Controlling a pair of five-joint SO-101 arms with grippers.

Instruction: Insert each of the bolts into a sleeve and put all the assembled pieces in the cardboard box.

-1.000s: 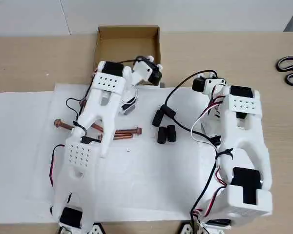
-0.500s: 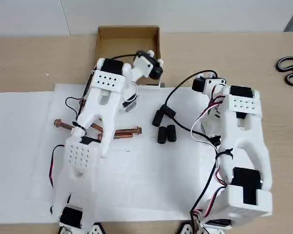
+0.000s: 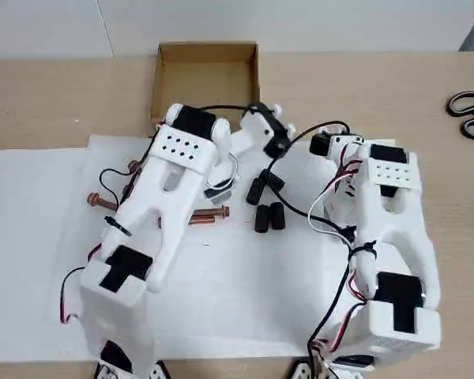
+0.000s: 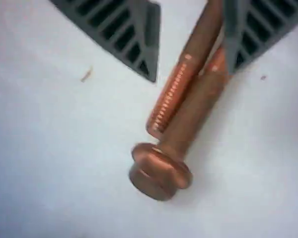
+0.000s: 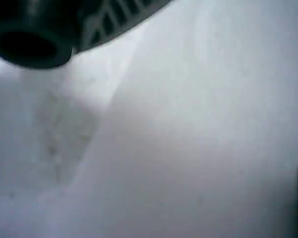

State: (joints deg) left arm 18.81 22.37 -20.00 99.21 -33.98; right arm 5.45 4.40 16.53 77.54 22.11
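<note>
Two copper bolts point(image 4: 186, 119) lie side by side on the white paper, one head point(image 4: 159, 171) toward the camera. My left gripper point(image 4: 191, 69) is open just above them, its dark fingers point(image 4: 134, 34) on either side of the shafts. From above, the same bolts point(image 3: 209, 213) lie beside the left arm, with the left gripper point(image 3: 220, 183) over their far side. My right gripper point(image 5: 74, 29) is shut on a black sleeve point(image 5: 30, 44), held off the paper with its bore showing. Four loose sleeves point(image 3: 262, 219) lie between the arms. The cardboard box point(image 3: 205, 71) stands at the back.
More copper bolts point(image 3: 103, 200) lie left of the left arm, partly hidden under it. Black cables point(image 3: 292, 201) trail across the paper near the sleeves. Scissors point(image 3: 470, 110) rest at the far right on the bare table. The right arm point(image 3: 387, 197) stands over the paper's right part.
The left arm has swung from the box's near edge toward the middle, and its gripper has come down over the pair of bolts. The right arm has barely shifted.
</note>
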